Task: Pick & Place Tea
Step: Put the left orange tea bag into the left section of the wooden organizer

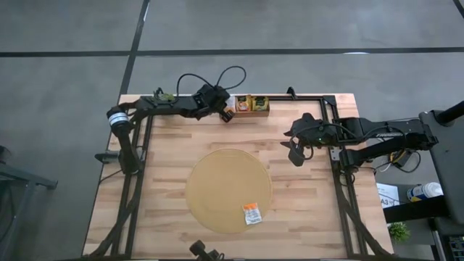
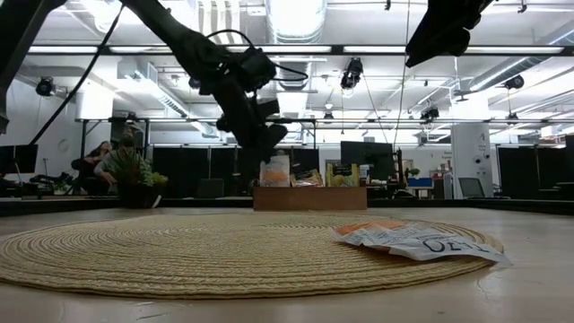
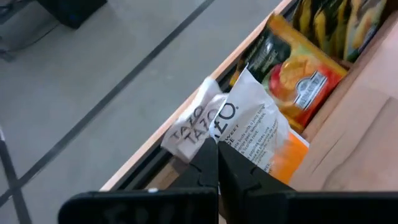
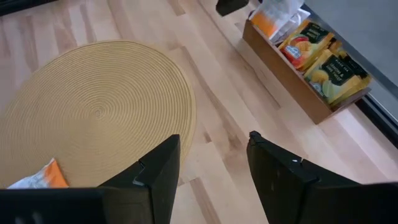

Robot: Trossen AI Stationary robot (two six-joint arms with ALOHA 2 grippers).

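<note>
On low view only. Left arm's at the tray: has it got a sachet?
Observer: Yes. The left wrist view shows the left gripper with jaws shut on the edge of a white sachet, right at the tray.
Operator: Right arm? I only see its upper part.
Observer: The right gripper hangs over bare table beside the mat, jaws open, holding nothing.
Operator: Where on the mat is that one bag?
Observer: The high view puts the lone sachet near the mat's rim, on the side away from the tray.
</note>
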